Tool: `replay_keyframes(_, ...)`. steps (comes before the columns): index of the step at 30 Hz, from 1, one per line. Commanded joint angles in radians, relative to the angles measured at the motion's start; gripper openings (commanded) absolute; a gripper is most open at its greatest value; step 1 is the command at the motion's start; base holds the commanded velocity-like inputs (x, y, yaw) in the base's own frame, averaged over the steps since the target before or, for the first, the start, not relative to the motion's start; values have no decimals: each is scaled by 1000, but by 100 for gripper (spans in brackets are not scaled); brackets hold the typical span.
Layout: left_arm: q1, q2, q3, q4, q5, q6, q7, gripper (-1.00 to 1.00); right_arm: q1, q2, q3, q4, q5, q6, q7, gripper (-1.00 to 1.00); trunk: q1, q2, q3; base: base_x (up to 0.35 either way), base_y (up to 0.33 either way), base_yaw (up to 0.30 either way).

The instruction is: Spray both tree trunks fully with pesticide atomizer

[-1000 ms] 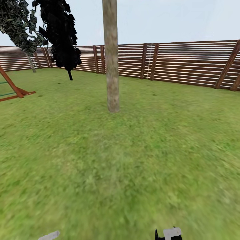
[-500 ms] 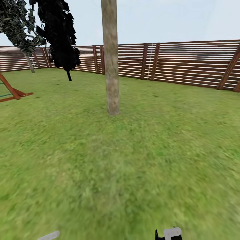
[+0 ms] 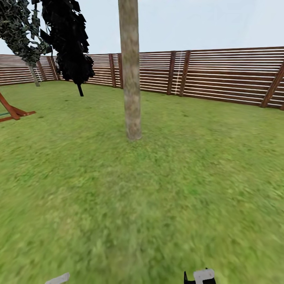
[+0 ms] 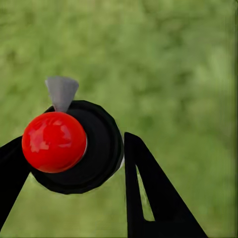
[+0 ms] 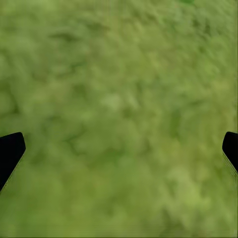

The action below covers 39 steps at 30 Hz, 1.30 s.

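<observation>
From the head view, the thick, mottled grey-brown tree trunk [image 3: 131, 71] stands left of centre in the upper half of the frame, rooted in the blurry green grass lawn [image 3: 157, 205], with the brown slatted wooden fence [image 3: 221, 77] behind it and a dark, slim cypress-like tree [image 3: 69, 43] at upper left. I judge the step in hand is closing on that trunk; I should stop with it near, then raise the nozzle toward the bark.

In the left wrist view, my left gripper [image 4: 74, 173] is clamped on the black round-bodied pesticide atomizer with its glossy red cap [image 4: 54, 141] and grey cone nozzle [image 4: 61, 92]. I must hold it firmly while driving.

In the right wrist view, my right gripper [image 5: 119, 148] is spread wide over grass, holding nothing.
</observation>
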Motion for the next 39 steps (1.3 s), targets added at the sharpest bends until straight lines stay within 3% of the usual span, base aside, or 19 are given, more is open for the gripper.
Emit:
replay_keyframes(1, -1, 0, -5, 1, 8, -3, 0, -100, -1, 0, -7, 1, 11, -2, -6, 100, 0, 0, -1, 342, 0, 105)
replay_keyframes(7, -1, -1, -5, 1, 8, -3, 0, -100, -1, 0, -7, 1, 11, -2, -7, 100, 0, 0, -1, 342, 0, 192)
replay_keyframes(39, -1, -3, -5, 1, 8, -3, 0, -100, -1, 0, -7, 1, 11, -2, -7, 100, 0, 0, -1, 342, 0, 26)
